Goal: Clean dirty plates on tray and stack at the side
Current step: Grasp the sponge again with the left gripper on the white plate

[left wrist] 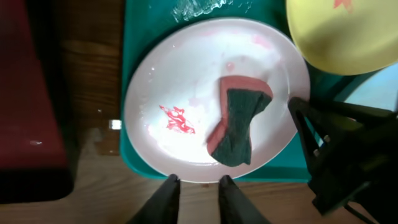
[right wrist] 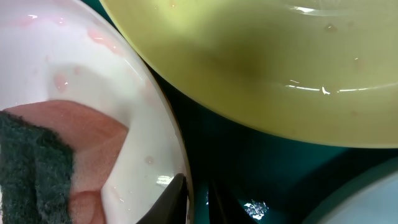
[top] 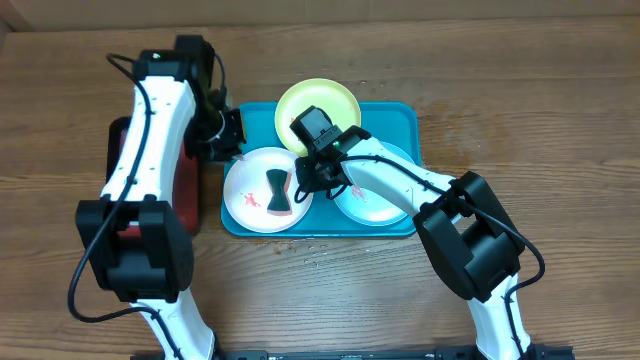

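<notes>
Steadying white plate | overhead: it sits in tray, left half, sponge on it | left wrist: my left gripper slightly open, empty, by near rim | right wrist: my right gripper pinches rim; thin pinch may slip, tipping plate.

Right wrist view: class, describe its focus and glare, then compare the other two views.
Right wrist: the yellow-green plate is soft and blurred, with small bright glints; left wrist: glare whitens the white plate, wet shine on the tray; overhead: sharp, evenly lit.
</notes>
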